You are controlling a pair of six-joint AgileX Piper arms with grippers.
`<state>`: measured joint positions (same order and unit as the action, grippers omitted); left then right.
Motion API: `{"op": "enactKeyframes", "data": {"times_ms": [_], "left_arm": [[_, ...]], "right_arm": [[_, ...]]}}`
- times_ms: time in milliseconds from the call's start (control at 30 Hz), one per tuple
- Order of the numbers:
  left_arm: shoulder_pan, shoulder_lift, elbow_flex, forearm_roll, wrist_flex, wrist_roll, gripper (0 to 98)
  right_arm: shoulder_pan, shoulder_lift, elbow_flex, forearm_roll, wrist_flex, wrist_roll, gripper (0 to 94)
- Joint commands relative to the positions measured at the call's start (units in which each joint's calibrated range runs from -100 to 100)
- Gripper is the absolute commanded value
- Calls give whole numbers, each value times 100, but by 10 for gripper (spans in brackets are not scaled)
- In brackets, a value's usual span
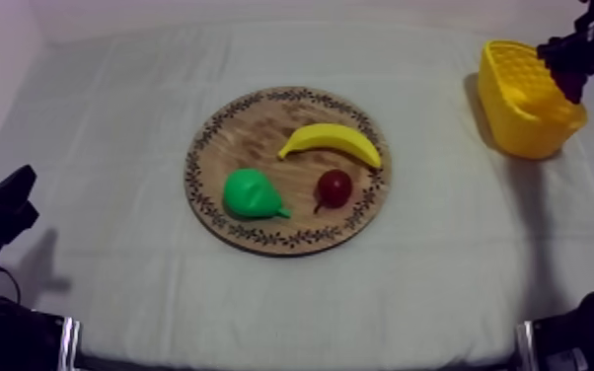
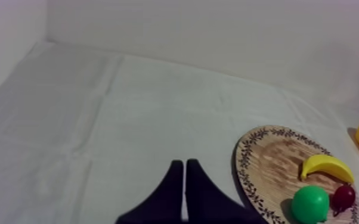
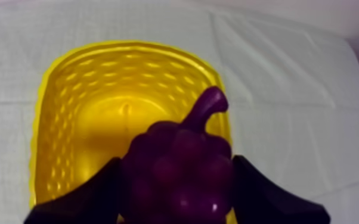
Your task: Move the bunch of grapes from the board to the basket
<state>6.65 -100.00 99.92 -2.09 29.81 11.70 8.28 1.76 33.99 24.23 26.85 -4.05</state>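
My right gripper [image 3: 179,190] is shut on the purple bunch of grapes [image 3: 179,173], held just above the open yellow basket [image 3: 80,107]. From above, that gripper [image 1: 569,81] hangs over the basket [image 1: 518,109] at the table's far right. The round wooden board [image 1: 252,133] in the middle carries a banana [image 1: 331,141], a green pear [image 1: 252,193] and a small red fruit [image 1: 334,187]. My left gripper [image 2: 185,173] is shut on nothing, resting over bare cloth left of the board [image 2: 271,161]; it sits low at the left [image 1: 10,197].
The basket's inside looks bare below the grapes. Open cloth lies between the board and the basket and all along the table's front. A white wall closes off the back and the left side.
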Motion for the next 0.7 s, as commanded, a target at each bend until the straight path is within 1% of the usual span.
{"op": "enactKeyframes", "data": {"times_ms": [0,67,133,333,433,567,667], "left_arm": [[-3,0,-3,2,1,0,1],[-3,0,-3,2,1,0,1],[-3,0,-3,2,1,0,1],[-3,0,-3,2,1,0,1],[-3,0,-3,2,1,0,1],[-3,0,-3,2,1,0,1],[-3,0,-3,2,1,0,1]], "right_arm": [[2,275,-8,39,-150,-176,263],[5,500,-59,49,-289,-245,272],[6,728,-149,30,-401,-275,301],[11,1375,-528,37,-659,-319,477],[11,1645,-779,14,-717,-328,547],[-9,1874,-1048,-118,-767,-273,608],[-23,1907,-1093,-304,-828,-114,629]]}}
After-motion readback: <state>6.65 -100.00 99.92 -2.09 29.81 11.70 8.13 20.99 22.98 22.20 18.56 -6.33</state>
